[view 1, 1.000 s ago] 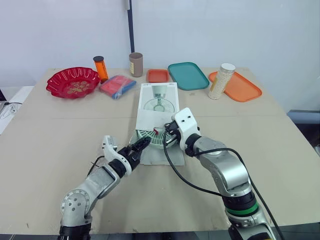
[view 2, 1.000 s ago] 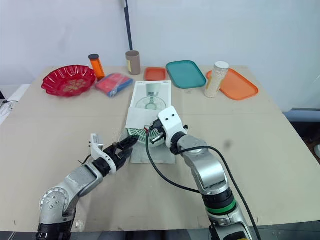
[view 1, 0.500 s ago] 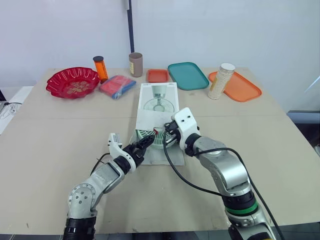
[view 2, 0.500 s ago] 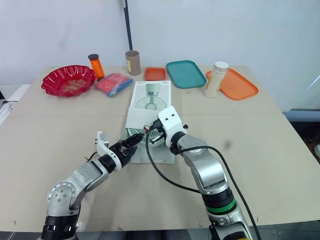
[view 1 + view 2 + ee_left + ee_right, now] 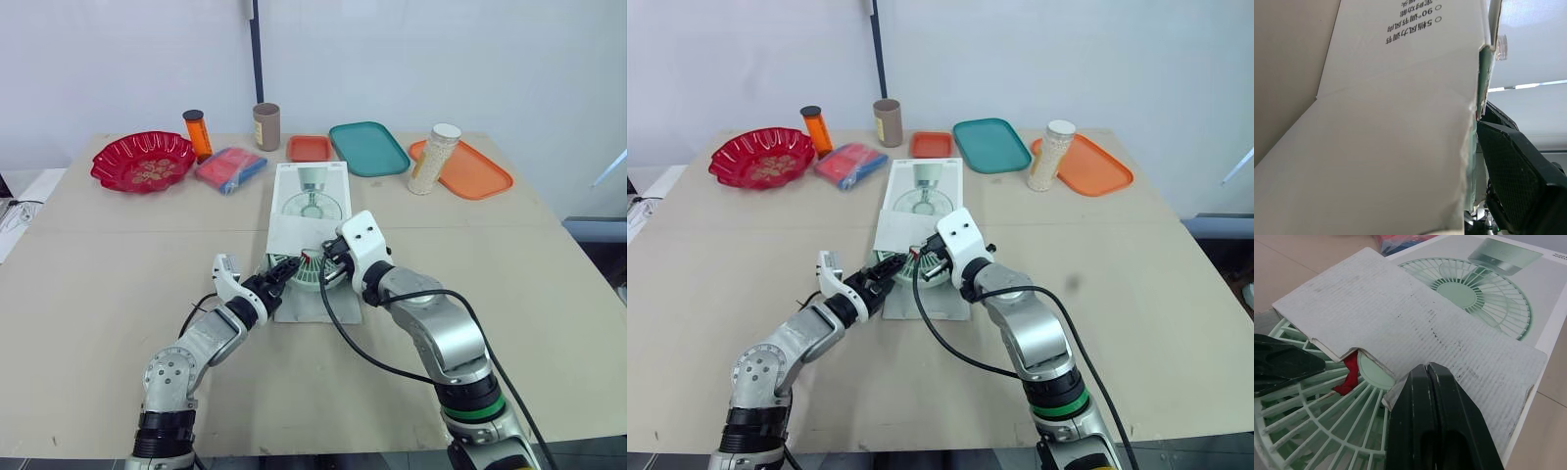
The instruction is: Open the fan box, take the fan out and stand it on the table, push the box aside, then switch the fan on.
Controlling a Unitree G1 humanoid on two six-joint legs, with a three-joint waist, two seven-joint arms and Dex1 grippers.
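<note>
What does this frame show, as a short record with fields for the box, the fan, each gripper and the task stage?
box: white cardboard fan box lying flat on the beige table, near-end flap raised
fan: pale green fan showing at the open end, mostly inside the box
left gripper: left gripper at the fan's grille, on the box's left side
right gripper: right gripper shut, tips at the flap's edge
stage: box opened; fan not yet taken out

Along the beige table's [image 5: 88, 294] far edge stood a red scalloped bowl [image 5: 143, 162], an orange dark-capped bottle [image 5: 197, 134], a brown cardboard tube [image 5: 265, 126] and a blue-and-red packet [image 5: 230, 168]. Toward the far right corner lay a small orange tray [image 5: 310, 148], a teal tray [image 5: 368, 148] and a larger orange tray [image 5: 480, 172], with a white-lidded jar of pale grains [image 5: 433, 159] at its left end.
</note>
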